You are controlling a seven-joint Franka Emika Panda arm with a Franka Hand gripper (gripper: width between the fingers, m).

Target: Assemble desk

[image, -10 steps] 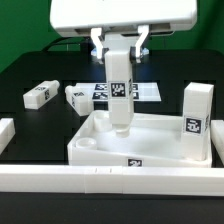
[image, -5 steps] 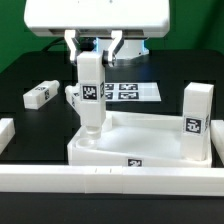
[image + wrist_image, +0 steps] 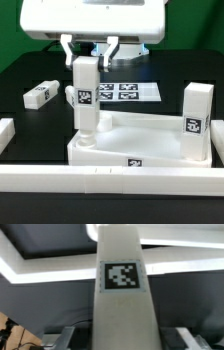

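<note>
Shifted toward the exterior view's left; leg (image 3: 85, 98) upright between fingers (image 3: 67, 50).

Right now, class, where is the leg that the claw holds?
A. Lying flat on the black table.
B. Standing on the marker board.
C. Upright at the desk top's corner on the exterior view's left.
C: the claw grips the leg upright, its foot at that corner of the desk top.

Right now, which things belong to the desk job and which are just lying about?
Job: desk top, held leg, gripper, standing leg, lying leg.
Lying about: marker board, border rail.
</note>
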